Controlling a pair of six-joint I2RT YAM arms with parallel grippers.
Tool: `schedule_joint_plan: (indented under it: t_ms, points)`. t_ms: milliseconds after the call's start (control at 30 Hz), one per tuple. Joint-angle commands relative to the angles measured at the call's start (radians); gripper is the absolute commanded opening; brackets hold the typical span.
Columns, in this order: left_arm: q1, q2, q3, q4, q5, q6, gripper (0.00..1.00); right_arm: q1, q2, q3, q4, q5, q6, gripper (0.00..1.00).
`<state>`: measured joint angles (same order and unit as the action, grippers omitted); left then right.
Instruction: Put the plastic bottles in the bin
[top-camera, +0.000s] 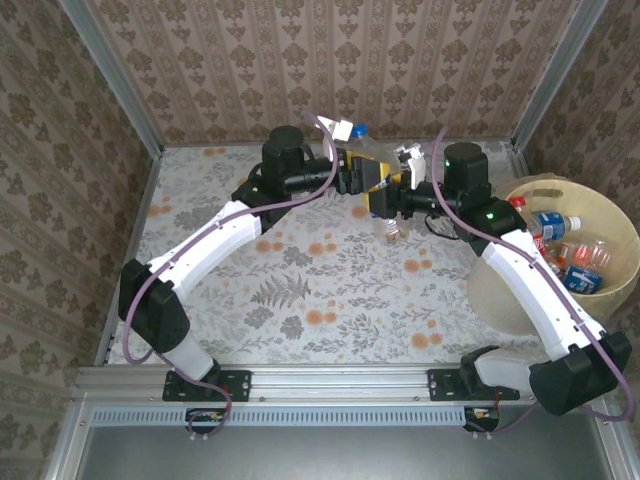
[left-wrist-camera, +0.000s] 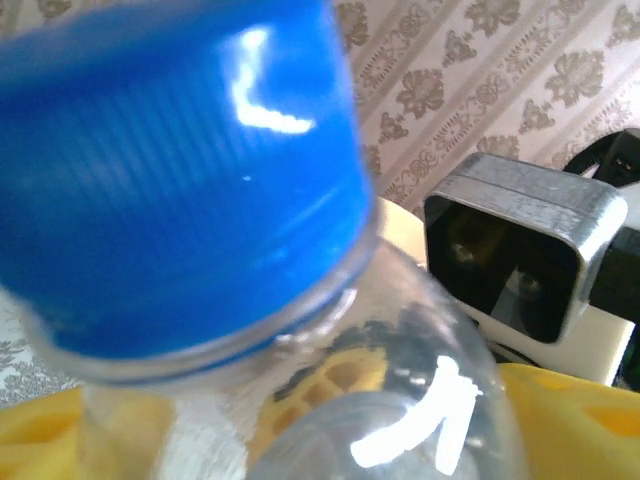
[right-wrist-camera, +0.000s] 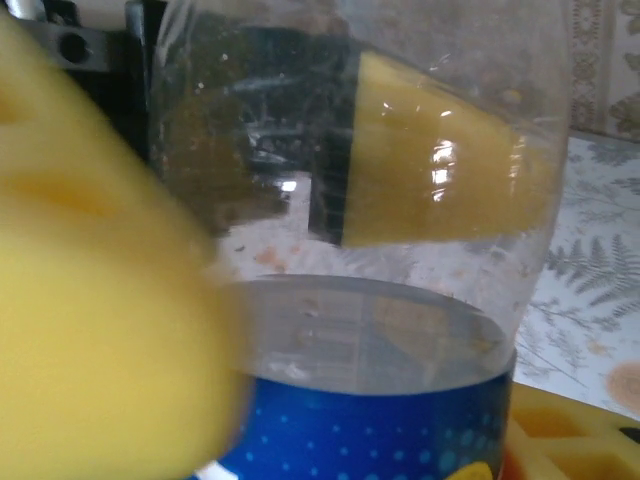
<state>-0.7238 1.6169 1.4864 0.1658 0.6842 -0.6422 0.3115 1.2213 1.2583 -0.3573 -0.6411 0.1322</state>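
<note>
**While a bottle hangs between both arms, others lie in the bin**

Where the two arms meet, toward 12 o'clock on the table in the overhead view, the bottle is held off the flowered surface. The left end effector reaches in from 9 o'clock and is letting go of it. In the left wrist view the clear neck sits between the yellow fingers, and the blue cap looms close to the lens at 11 o'clock. A silver-framed housing on the other arm shows at 3 o'clock.

The right end effector comes in from 3 o'clock, just beside the left one. In the right wrist view its yellow fingers stand on either side of the clear body, with a blue label at 6 o'clock. Whether they press the plastic or only flank it I cannot tell. Another yellow finger shows through the clear wall at 1 o'clock.

The bin stands at 3 o'clock in the overhead view, just beside the right forearm. Several plastic bottles lie inside it. One with a blue label is toward the bin's 12 o'clock, and others with red and blue on them lie nearer its 3 o'clock wall.
</note>
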Motion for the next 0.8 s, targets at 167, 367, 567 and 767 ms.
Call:
schedule_joint_plan:
  t_ms: [167, 367, 567, 767]
  points:
    - [0.015, -0.155, -0.036, -0.041, -0.170, 0.060, 1.00, -0.094, -0.114, 0.263, -0.483, 0.485, -0.189, 0.52]
    - [0.019, -0.237, -0.114, -0.135, -0.439, 0.122, 1.00, -0.179, -0.173, 0.420, -0.701, 0.980, -0.223, 0.50]
    - [0.066, -0.222, -0.124, -0.252, -0.549, 0.067, 1.00, -0.402, -0.140, 0.421, -0.897, 1.182, -0.244, 0.52]
    - [0.113, -0.212, -0.142, -0.291, -0.556, 0.013, 1.00, -0.610, -0.177, 0.298, -0.886, 1.129, -0.319, 0.55]
